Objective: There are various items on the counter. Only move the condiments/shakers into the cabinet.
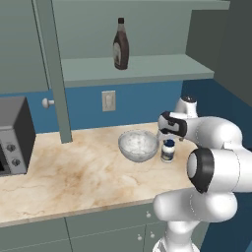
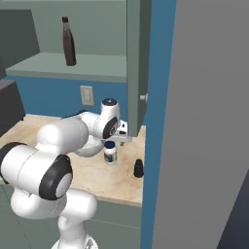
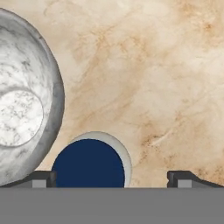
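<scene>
The two-finger gripper (image 3: 112,177) hangs with jaws spread wide above the short white blue-lidded jar (image 3: 90,162), just beside the grey-white bowl (image 3: 24,103) near the beige marbled counter's (image 3: 153,78) right end.

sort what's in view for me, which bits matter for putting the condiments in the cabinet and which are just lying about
Part of the job:
- syrup bottle, already on the cabinet shelf
- blue-lidded jar, on the counter under the open gripper
- black shaker, on the counter

Just lying about:
- grey-white bowl
- microwave
- wall outlet
</scene>
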